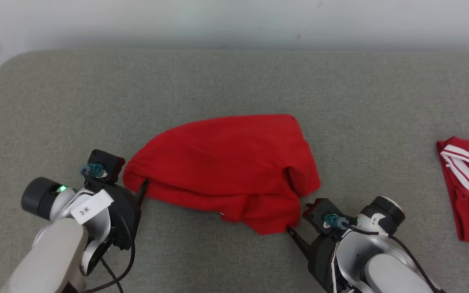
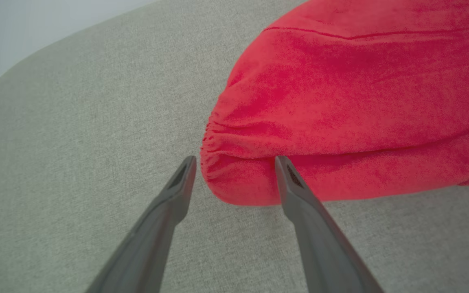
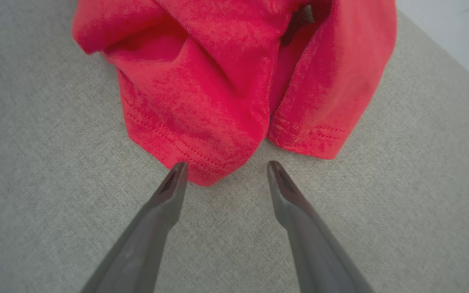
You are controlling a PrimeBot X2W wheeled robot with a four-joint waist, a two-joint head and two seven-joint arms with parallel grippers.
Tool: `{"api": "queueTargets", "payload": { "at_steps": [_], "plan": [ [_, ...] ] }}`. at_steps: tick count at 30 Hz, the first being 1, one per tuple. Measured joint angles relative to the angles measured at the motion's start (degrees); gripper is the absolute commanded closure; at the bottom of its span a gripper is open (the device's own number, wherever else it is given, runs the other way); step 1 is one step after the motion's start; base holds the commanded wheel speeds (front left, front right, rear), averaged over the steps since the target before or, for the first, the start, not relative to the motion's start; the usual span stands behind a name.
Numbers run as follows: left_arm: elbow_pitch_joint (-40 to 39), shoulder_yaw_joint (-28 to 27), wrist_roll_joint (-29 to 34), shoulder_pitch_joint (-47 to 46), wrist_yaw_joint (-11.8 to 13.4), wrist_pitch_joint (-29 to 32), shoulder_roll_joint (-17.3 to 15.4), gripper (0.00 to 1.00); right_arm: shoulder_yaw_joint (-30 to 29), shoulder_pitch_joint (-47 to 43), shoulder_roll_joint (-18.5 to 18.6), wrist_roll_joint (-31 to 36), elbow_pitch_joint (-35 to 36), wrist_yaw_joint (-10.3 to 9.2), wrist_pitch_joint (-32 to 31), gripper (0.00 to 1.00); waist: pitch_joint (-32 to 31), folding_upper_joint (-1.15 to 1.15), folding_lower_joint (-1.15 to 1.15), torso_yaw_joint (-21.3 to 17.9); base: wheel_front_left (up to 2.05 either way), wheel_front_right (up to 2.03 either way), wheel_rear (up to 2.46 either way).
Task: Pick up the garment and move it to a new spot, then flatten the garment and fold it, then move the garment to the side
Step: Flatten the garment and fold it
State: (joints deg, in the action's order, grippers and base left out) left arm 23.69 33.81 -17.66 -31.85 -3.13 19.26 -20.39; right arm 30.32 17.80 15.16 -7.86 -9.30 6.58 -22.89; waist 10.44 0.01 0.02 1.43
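A plain red garment (image 1: 226, 162) lies crumpled in a rounded heap in the middle of the grey padded surface (image 1: 234, 81). My left gripper (image 1: 145, 185) is at the heap's left end, open. In the left wrist view the gripper (image 2: 235, 160) has its tips on either side of the gathered end of the garment (image 2: 340, 101). My right gripper (image 1: 290, 232) is at the lower right corner, open. In the right wrist view the gripper (image 3: 226, 165) has its tips just short of the stitched hem of the garment (image 3: 218, 81), with one hem corner beside the left fingertip.
A second red garment with white stripes (image 1: 468, 195) lies at the right edge of the surface. A pale wall (image 1: 234, 20) runs behind the surface's far edge. Bare grey fabric stretches behind the heap and to its left.
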Motion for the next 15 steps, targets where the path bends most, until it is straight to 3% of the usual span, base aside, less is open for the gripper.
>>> {"api": "queueTargets", "payload": {
  "at_steps": [13,14,15],
  "plan": [
    [9.6,0.1,0.0,-3.7,-0.5,0.9,2.7,0.00,1.9,2.7,-1.5,-2.7,-3.2,0.33,-1.2,0.00,4.2,0.00,-0.02,2.3,0.00,0.00,0.00],
    [10.1,0.1,0.0,-3.9,-0.5,0.9,2.9,0.28,2.0,2.8,-1.6,-2.7,-3.3,0.33,-1.2,0.33,4.3,-0.01,-0.02,2.3,0.00,0.00,0.00],
    [10.5,0.1,-0.1,-4.0,-0.5,0.8,3.1,0.64,2.2,2.9,-1.6,-2.8,-3.3,0.33,-1.1,0.73,4.3,-0.01,-0.02,2.3,0.00,0.00,0.00]
  ]
}}
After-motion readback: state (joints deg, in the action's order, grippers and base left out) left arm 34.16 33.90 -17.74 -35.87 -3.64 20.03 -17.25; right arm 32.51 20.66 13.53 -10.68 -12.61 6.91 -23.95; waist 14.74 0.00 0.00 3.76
